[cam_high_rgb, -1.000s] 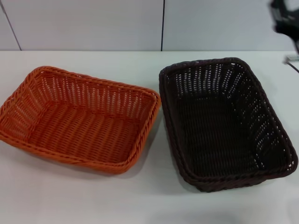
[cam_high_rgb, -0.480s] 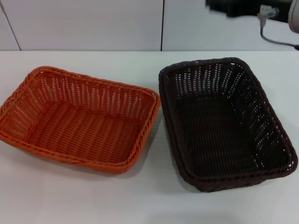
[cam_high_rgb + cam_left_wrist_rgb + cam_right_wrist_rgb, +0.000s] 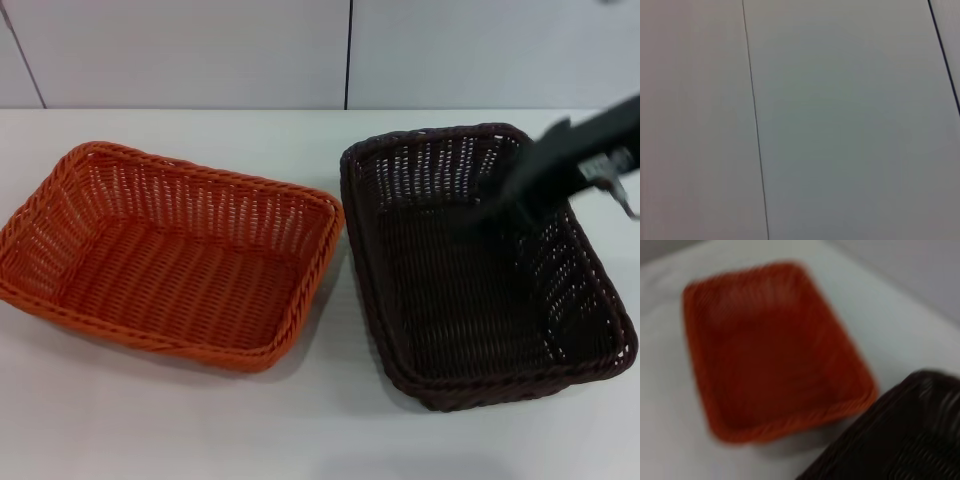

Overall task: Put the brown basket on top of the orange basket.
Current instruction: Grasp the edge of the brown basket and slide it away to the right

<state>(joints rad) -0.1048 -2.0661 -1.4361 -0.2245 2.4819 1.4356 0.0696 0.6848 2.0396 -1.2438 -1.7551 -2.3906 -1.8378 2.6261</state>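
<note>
I am seeing the brown basket (image 3: 480,270) sitting on the table (image 3: 200,430), just right of the orange basket (image 3: 170,255) | it is looking light and stiff, so I am aiming for its rim | right gripper (image 3: 500,205) is hanging over it, can't tell if open

Lab-like setting: bare white table (image 3: 300,430), plain panelled wall (image 3: 200,50).

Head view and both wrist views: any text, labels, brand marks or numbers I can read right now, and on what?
None can be read in any view.
Orange basket: plain weave, no label.
Brown basket: plain weave, no label.
Right gripper, above the brown basket: motion-blurred, no marking readable.
Table and wall panels: blank.
</note>
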